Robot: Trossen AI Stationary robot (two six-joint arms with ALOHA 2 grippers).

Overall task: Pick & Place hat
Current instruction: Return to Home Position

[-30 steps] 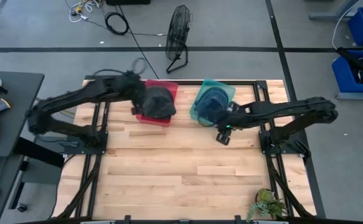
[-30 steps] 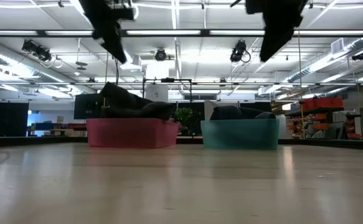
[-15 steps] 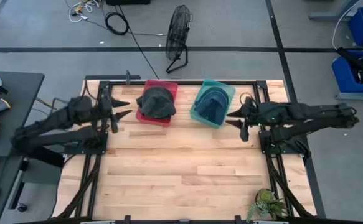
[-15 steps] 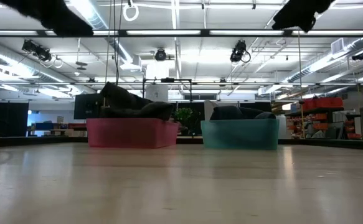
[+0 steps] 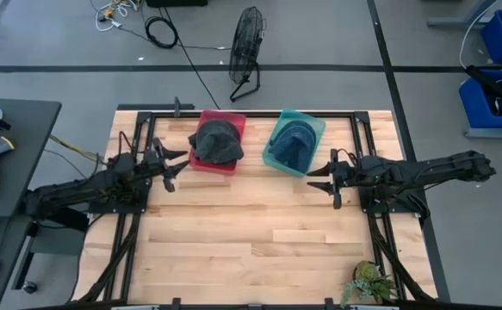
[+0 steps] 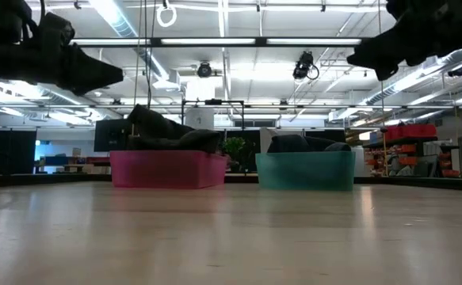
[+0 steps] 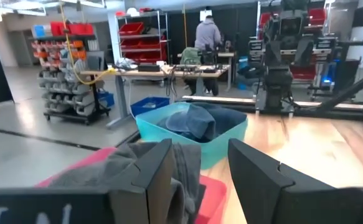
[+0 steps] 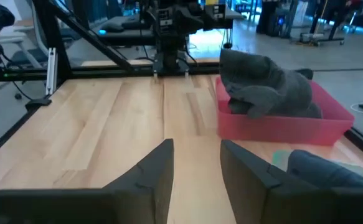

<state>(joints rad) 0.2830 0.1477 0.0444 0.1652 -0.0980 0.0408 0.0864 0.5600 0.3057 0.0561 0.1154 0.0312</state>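
Observation:
A dark grey hat [image 5: 217,140] lies in the red bin [image 5: 233,123] at the table's far side. A blue hat [image 5: 294,139] lies in the teal bin [image 5: 318,127] beside it. My left gripper [image 5: 175,167] hovers open left of the red bin, level, fingers pointing toward it. My right gripper [image 5: 315,176] hovers open right of the teal bin and nearer than it, pointing toward the table's left. The left wrist view shows the grey hat [image 7: 106,168] and, beyond it, the blue hat [image 7: 193,121]. The right wrist view shows the grey hat [image 8: 262,84] in the red bin [image 8: 281,127].
Black frame rails run along the table's left [image 5: 139,198] and right [image 5: 367,198] sides. A potted plant [image 5: 371,280] stands at the near right corner. A fan [image 5: 246,52] stands on the floor beyond the far edge. Bare wood [image 5: 251,232] fills the near half. A person [image 7: 207,34] stands far off.
My left gripper has drawn back from over the red bin toward the table's left edge, and its arm has folded down. My right gripper has pulled back toward the right edge and turned level. My left gripper has dropped a little lower. The hats have stayed in their bins.

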